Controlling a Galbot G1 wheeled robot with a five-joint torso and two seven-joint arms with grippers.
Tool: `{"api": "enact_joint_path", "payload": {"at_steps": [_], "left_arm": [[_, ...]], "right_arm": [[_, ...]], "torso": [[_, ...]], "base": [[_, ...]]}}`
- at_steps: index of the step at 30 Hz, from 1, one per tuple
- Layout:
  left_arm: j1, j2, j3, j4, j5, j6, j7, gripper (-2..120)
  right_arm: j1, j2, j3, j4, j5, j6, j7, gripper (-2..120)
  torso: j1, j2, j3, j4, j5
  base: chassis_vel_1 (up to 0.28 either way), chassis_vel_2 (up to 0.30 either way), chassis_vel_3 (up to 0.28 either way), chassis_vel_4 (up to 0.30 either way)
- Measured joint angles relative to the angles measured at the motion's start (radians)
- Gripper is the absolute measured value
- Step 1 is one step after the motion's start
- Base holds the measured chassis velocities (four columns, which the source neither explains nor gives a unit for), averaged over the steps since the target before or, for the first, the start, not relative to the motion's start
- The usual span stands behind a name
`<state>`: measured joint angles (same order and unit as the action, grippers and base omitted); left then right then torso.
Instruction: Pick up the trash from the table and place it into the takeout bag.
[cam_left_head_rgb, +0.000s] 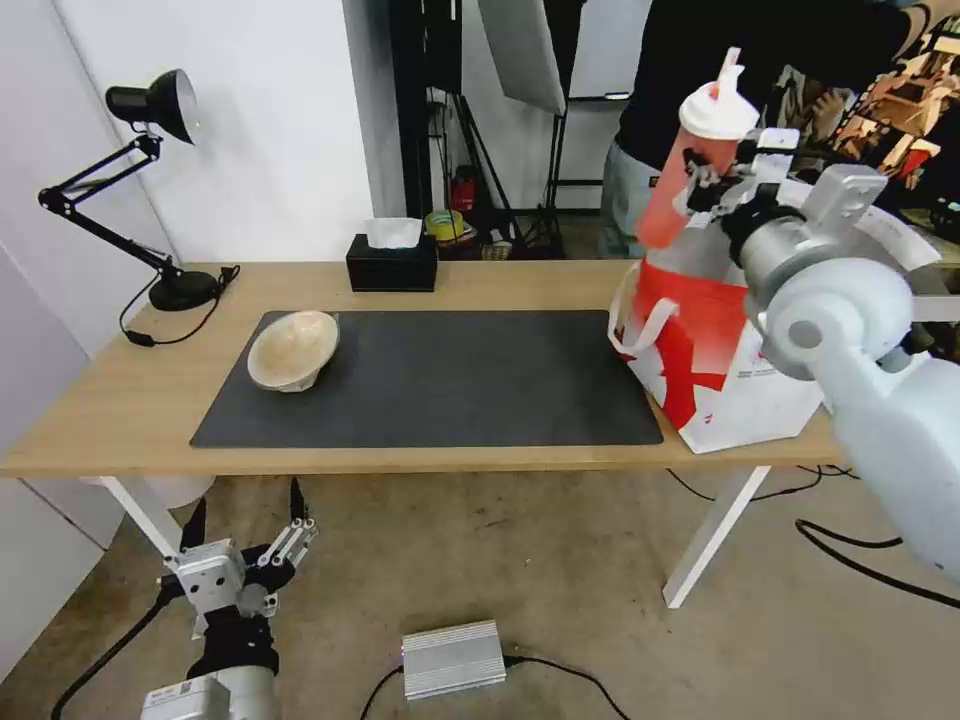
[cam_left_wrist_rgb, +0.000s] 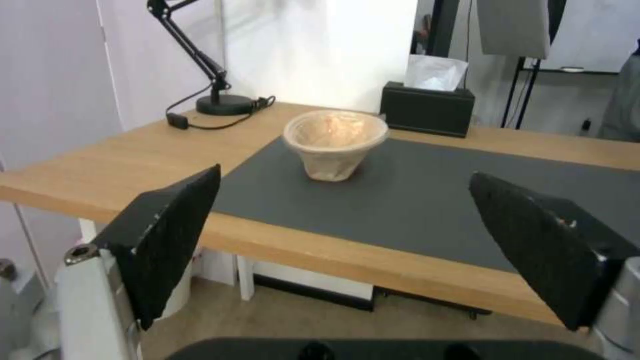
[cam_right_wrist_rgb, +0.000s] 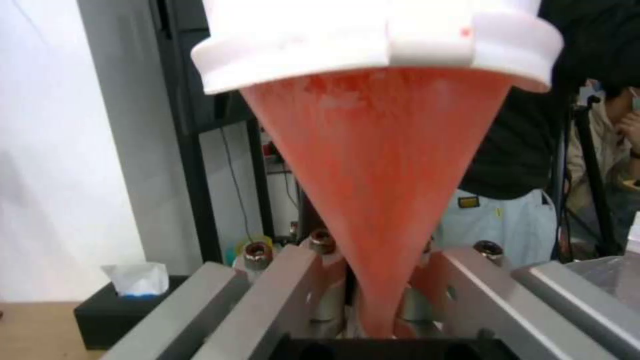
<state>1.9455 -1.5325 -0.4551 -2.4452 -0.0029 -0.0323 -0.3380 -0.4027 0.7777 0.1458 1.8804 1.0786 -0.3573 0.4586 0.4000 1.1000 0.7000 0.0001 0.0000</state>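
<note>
Red cup (cam_left_head_rgb: 690, 170) clenched in right end effector (cam_left_head_rgb: 712, 180) above takeout bag (cam_left_head_rgb: 720, 370); pulp bowl (cam_left_head_rgb: 293, 350) left, far from bag.

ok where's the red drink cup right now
In the head view the red drink cup is on the robot's right, held tilted in the right gripper in the air just above the takeout bag at the table's right end.

Right gripper (cam_left_head_rgb: 700, 180) was raised high, clamped on the cup (cam_left_head_rgb: 690, 165); left gripper (cam_left_head_rgb: 245, 545) hung low, fingers spread.
</note>
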Motion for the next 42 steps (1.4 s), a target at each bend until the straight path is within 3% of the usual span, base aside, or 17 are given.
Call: {"api": "enact_joint_path", "payload": {"at_steps": [28,42], "left_arm": [[0.001,0.003,0.0,0.0,0.0,0.001,0.0,100],[-0.007,0.004,0.005,0.005,-0.001,0.002,-0.001,100]], "right_arm": [[-0.062,-0.012,0.055,-0.045,-0.033,0.004,-0.009,3],[-0.148,-0.152,0.094,0.014,-0.034,-0.191,-0.039,3]], "torso": [[0.0,0.0,0.0,-0.0001,0.0001],[0.0,0.0,0.0,-0.0002,0.0]], "base": [[0.0,0.0,0.0,0.0],[0.0,0.0,0.0,0.0]]}}
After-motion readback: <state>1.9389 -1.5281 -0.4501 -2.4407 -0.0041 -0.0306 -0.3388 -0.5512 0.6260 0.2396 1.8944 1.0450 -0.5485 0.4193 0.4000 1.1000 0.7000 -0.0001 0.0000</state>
